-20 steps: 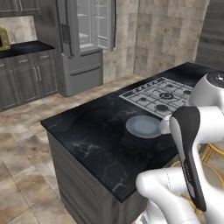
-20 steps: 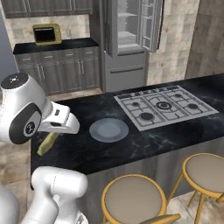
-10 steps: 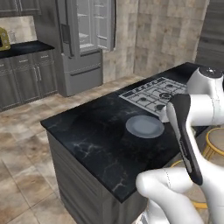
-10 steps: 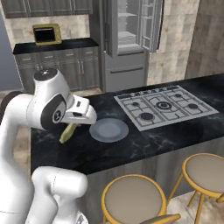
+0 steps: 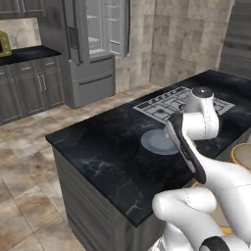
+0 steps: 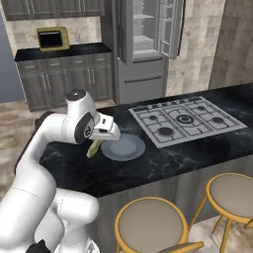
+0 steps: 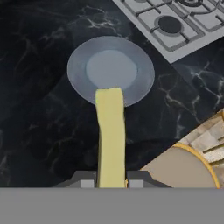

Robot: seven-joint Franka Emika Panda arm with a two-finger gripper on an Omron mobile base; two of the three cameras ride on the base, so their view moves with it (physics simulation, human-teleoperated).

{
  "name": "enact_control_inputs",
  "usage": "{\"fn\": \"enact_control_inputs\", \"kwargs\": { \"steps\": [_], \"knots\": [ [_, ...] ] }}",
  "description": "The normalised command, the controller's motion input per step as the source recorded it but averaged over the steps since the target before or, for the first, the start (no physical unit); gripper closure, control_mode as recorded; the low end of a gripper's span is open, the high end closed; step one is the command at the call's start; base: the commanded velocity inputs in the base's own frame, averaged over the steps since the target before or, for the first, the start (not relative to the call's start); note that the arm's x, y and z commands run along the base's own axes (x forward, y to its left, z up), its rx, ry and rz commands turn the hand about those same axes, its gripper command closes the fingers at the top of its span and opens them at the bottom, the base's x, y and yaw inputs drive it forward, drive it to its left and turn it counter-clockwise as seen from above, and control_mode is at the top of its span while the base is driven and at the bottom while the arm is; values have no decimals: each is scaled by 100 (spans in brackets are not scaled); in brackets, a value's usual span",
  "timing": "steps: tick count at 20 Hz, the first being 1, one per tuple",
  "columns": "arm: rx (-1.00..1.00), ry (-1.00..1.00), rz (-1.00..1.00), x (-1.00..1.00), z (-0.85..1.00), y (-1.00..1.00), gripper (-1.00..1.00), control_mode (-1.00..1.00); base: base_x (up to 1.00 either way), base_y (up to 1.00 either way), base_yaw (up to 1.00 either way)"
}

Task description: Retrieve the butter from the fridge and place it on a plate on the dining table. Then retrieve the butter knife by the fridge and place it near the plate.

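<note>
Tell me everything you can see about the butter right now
The butter is a plain, elongated olive-yellow bar with a matte, smooth look and squared end. The gripper is shut on one end of it, so it hangs above the counter. In the hand view its free end points at the plate on the black marbled dining table, not resting on it.

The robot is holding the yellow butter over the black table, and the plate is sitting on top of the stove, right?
Not quite. The gripper does hold the butter over the dining table, but the plate sits on the black tabletop beside the stove, not on it. The right base view shows this.
</note>
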Motion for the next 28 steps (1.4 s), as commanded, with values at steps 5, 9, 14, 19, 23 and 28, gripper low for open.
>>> {"fn": "enact_control_inputs", "kwargs": {
  "steps": [5, 9, 14, 19, 23, 28],
  "knots": [
    [20, 19, 0, 95, -7, -19, 100, -100, 0, 0, 0],
    [3, 11, -1, 44, 0, 0, 100, -100, 0, 0, 0],
    [0, 7, -1, 22, -11, 0, 100, -100, 0, 0, 0],
    [0, 0, -1, 61, -37, -1, 100, -100, 0, 0, 0],
    [0, 1, 0, 65, -31, 0, 100, -100, 0, 0, 0],
    [0, 0, 0, 30, -44, -5, 100, -100, 0, 0, 0]
  ]
}}
